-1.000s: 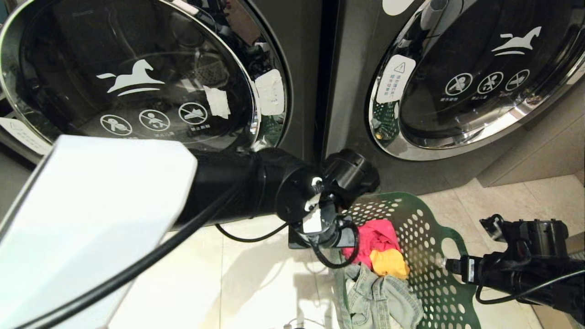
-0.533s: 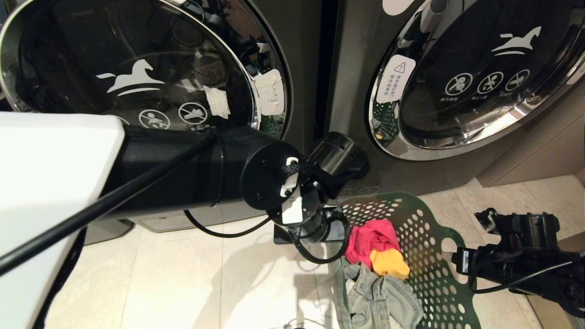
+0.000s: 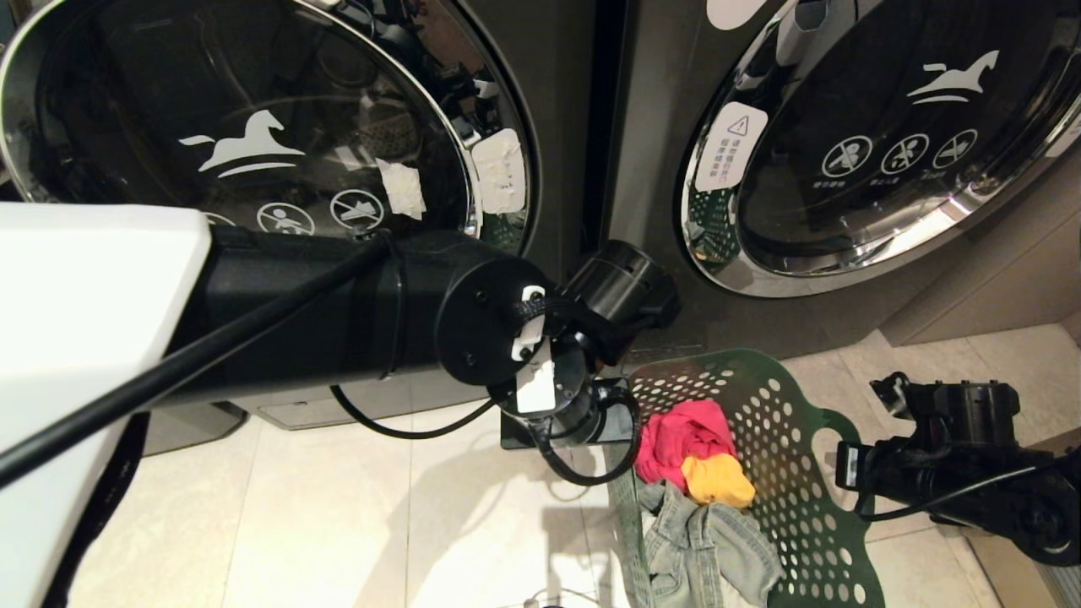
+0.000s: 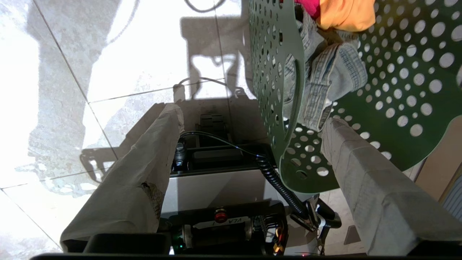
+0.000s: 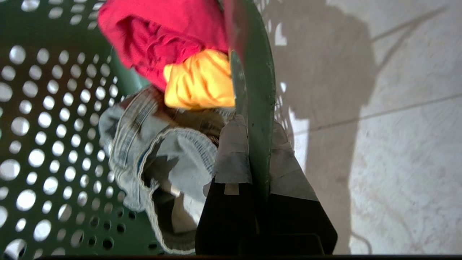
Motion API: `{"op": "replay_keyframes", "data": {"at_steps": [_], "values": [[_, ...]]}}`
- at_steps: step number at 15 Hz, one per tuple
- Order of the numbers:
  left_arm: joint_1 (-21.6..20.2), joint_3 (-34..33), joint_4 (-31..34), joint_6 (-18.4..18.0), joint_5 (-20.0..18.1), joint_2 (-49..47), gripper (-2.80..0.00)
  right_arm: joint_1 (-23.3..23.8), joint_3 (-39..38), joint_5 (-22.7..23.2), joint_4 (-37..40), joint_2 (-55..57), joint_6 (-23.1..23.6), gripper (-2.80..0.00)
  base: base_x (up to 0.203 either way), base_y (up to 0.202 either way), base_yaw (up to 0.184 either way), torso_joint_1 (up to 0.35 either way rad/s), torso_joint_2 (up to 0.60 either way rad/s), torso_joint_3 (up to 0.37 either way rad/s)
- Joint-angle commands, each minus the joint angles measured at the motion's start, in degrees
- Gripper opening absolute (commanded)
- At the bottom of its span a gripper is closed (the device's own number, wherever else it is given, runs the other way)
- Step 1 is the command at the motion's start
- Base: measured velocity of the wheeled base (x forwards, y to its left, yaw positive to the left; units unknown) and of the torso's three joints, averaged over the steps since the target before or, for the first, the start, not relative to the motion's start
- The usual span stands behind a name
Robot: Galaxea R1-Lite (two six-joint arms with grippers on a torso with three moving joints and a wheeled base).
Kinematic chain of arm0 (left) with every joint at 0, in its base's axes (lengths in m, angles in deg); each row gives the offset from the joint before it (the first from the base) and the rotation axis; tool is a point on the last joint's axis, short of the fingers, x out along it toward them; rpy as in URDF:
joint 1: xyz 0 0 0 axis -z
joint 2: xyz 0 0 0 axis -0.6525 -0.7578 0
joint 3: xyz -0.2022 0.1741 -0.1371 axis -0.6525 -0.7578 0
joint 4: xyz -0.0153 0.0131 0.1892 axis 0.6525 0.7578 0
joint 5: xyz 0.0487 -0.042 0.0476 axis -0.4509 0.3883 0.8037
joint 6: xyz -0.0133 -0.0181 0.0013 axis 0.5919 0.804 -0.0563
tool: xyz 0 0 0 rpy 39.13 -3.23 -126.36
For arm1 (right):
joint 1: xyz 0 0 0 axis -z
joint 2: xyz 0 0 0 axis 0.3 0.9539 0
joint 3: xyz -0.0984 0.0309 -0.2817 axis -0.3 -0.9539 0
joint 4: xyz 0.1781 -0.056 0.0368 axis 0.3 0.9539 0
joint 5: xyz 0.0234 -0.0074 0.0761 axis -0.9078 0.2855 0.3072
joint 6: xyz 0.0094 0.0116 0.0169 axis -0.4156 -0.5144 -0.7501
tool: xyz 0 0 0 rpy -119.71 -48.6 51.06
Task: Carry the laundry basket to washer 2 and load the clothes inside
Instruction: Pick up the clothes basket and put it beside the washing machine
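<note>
The dark green perforated plastic laundry basket (image 3: pixel 781 473) with a flared rim stands on the pale tiled floor (image 3: pixel 355 515), just in front of two dark grey front-load washers with chrome-ringed glass doors. No numeral label is in view, so which machine is washer 2 cannot be told. The basket holds a red garment (image 3: pixel 680 435), a yellow garment (image 3: pixel 716 481) and a faded denim garment (image 3: pixel 701 549); round holes cover its walls, and a cut-out handle opens in each side.

Step in hand, as judged: securing the basket for a two-handed lift. The right hand (image 5: pixel 249 144) is closed on the basket's rim, one padded finger inside the wall and one outside. The left hand (image 4: pixel 252 122) stands wide open, straddling the opposite rim beside the cut-out handle (image 4: pixel 292 97): one finger (image 4: pixel 155 159) outside, one finger (image 4: pixel 364 173) inside, neither pressing the wall.

The next move calls for the left hand to close on that rim, then an even lift, keeping the basket level so the clothes stay inside.
</note>
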Motion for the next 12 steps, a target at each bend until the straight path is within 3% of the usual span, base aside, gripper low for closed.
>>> {"op": "replay_keyframes", "data": {"at_steps": [1, 3, 12], "values": [[-0.01, -0.04, 0.26, 0.27, 0.11, -0.01, 0.00, 0.03, 3.54, -2.57, -0.27, 3.30, -0.09, -2.80, 0.000, 0.000, 0.000, 0.000, 0.00, 0.000], [-0.01, -0.04, 0.26, 0.27, 0.11, -0.01, 0.00, 0.03, 5.55, -4.39, -0.27, 4.59, -0.09, -2.80, 0.000, 0.000, 0.000, 0.000, 0.00, 0.000], [-0.01, -0.04, 0.35, 0.71, 0.13, 0.08, 0.00, 0.11, 13.20, -4.57, -0.12, 4.85, 0.79, -2.80, 0.000, 0.000, 0.000, 0.000, 0.00, 0.000]]}}
